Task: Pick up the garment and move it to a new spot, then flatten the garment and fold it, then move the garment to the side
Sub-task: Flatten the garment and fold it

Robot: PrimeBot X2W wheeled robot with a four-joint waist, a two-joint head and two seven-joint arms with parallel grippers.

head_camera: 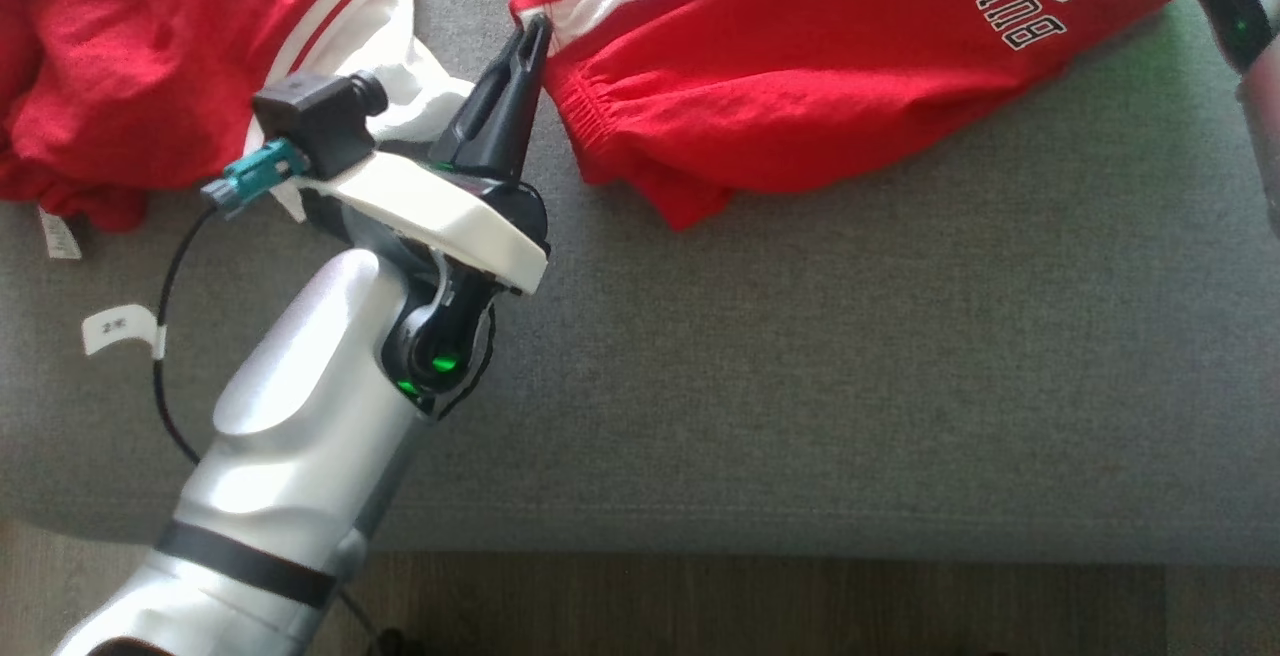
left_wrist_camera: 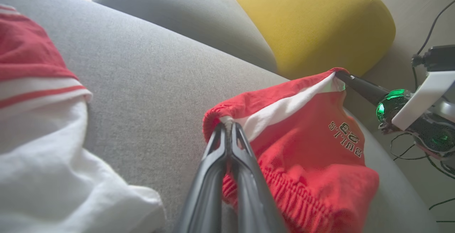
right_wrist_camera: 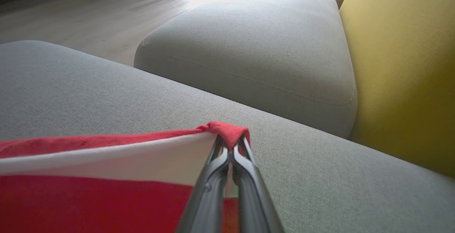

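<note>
Left arm (head_camera: 290, 436) reaches in from lower left, forearm angled up and right. Left gripper (head_camera: 537, 28): fingers pressed together, pinching one corner of the garment (head_camera: 800, 66). Right gripper (right_wrist_camera: 231, 144): fingers likewise clamped together on another garment corner.

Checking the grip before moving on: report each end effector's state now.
Left end effector: closed on a corner of the red shorts.
Right end effector: closed on another corner of the shorts.
</note>
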